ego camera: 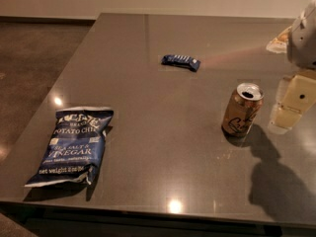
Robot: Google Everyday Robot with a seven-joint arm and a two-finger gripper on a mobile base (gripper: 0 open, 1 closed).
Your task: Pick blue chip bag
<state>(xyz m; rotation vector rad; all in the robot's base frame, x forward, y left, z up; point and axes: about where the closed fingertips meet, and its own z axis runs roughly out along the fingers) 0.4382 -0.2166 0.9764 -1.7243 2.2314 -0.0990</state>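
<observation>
The gripper point(289, 108) hangs at the far right of the scene, just right of an opened can, well above the table point(163, 147); only its pale cream parts and a grey arm section above them show, partly cut off by the edge of the view. How wide it stands cannot be told from here, and nothing can be seen held in it. Its dark shadow point(279, 184) falls on the tabletop near the right front corner.

The blue chip bag point(69, 148) lies flat at the near left of the table, close to the front edge, label up with white lettering, well apart from the gripper. Between the two stands the can point(242, 109), tan and gold, upright, its top opened, just beside the gripper on its left. Farther back, about mid-table, a small dark-blue wrapped snack bar point(180, 61) lies flat, apart from both the can and the bag. The glossy dark-grey stretch of tabletop from the can to the bag holds only light reflections. Beyond the table's left edge is a brown floor point(29, 58).
</observation>
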